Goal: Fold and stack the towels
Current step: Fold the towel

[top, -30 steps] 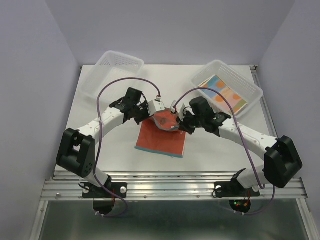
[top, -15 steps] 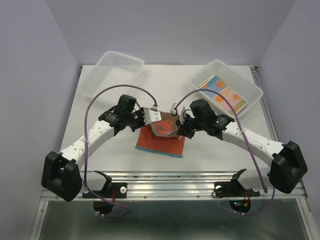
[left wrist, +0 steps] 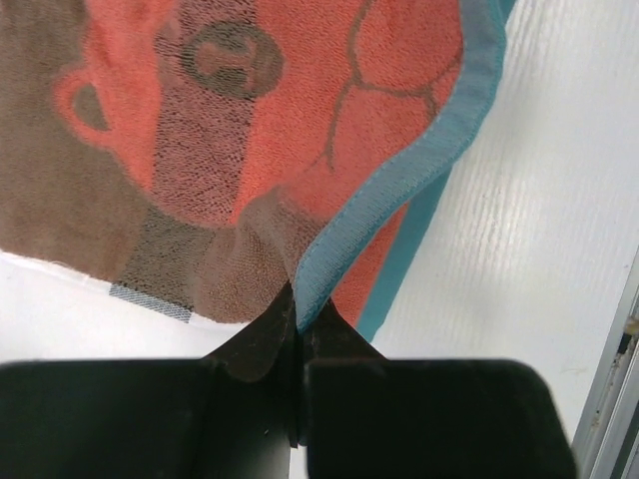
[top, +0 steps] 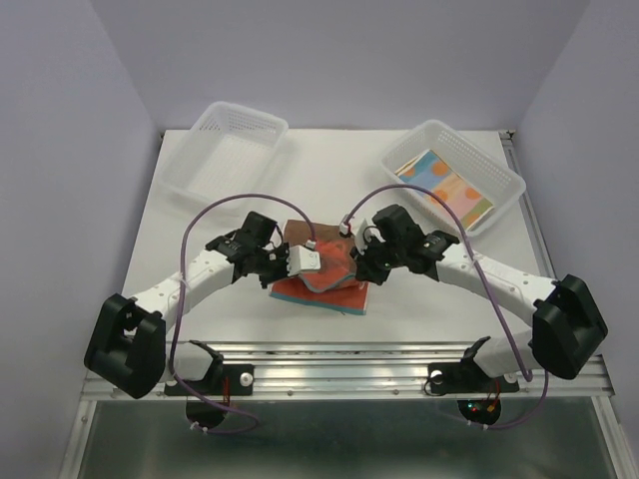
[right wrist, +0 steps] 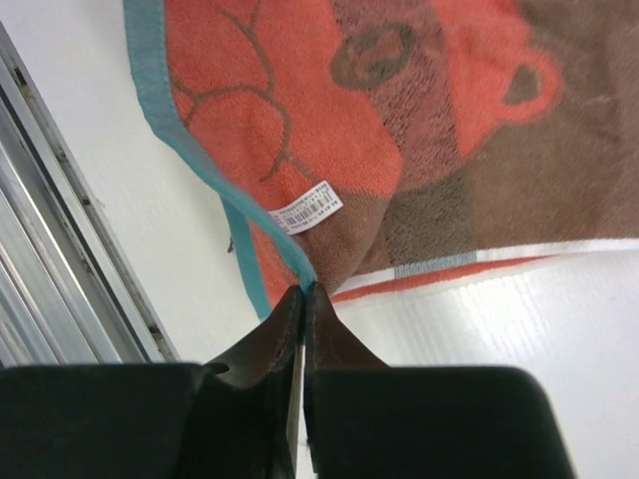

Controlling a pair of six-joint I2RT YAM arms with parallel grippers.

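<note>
Pinching orange towel (left wrist: 300,120) corners, barcode label (right wrist: 310,207) (right wrist only)

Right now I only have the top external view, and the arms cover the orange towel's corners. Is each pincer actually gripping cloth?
Observer: Yes for the left. Its wrist view shows the left pincer shut on the orange towel, right at its teal hem.
Operator: And the right one?
Observer: The right pincer is shut on a teal-edged corner too, just below a white barcode label.
Operator: Any print on that towel?
Observer: Yes, brown shapes on the orange, including a round ear.
</note>
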